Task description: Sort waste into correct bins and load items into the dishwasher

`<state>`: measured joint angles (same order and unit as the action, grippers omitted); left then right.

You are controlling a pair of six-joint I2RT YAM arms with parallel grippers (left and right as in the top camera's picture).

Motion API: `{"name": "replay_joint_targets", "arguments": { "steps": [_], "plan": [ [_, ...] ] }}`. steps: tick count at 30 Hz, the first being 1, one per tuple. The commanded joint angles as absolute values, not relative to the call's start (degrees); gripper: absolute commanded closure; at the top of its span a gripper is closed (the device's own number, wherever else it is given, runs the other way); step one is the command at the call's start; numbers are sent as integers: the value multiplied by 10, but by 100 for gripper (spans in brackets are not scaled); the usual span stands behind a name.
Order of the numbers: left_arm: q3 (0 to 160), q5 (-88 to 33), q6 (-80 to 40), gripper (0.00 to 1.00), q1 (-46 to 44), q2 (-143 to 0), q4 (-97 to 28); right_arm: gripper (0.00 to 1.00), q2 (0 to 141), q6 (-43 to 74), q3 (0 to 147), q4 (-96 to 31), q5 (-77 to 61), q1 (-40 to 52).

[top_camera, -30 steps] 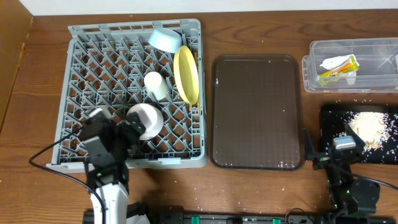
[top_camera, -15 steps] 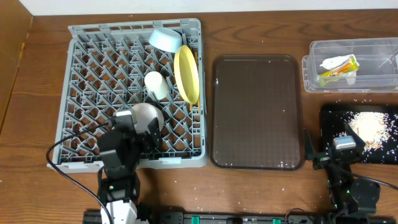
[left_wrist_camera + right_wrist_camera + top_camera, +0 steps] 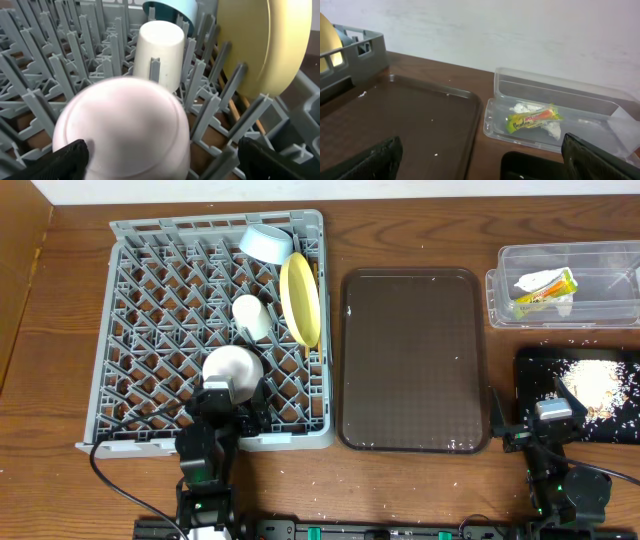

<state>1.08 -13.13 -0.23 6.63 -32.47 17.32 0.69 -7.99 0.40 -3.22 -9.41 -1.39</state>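
Evidently at the loading step: found white bowl (image 3: 122, 130) upturned on pegs near the dishwasher (image 3: 150, 270) front edge, left gripper (image 3: 175, 160) spread apart around it, unclamped, right gripper (image 3: 485, 160) likewise apart by black bin (image 3: 528, 365); judged next needed a straight pull-back clear of pegs.

a dark brown tray (image 3: 415, 360) lies flat on the wooden table (image 3: 60, 330) (rim slightly raised, corners rounded), its long side running front to back. a pale wall (image 3: 470, 30) stands behind.
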Motion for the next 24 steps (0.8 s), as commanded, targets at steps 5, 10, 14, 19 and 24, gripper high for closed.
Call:
{"name": "replay_joint_targets", "arguments": {
  "steps": [5, 10, 14, 19, 24],
  "plan": [
    [2, -94, 4, 4, 48, -268, 172, 1, 3, -84, 3, -35, -93, -27],
    [2, -94, 4, 4, 37, -225, 122, 1, 3, -84, 3, -35, -93, -27],
    [2, -93, 5, 4, 27, -177, 53, 1, 3, -84, 3, -35, -93, -27],
    [2, -93, 18, 4, 14, -106, -21, 1, 3, -84, 3, -35, -93, -27],
    [2, -79, 26, 4, -11, -47, -35, 1, 3, -84, 3, -35, -93, -27]
  ]
}}
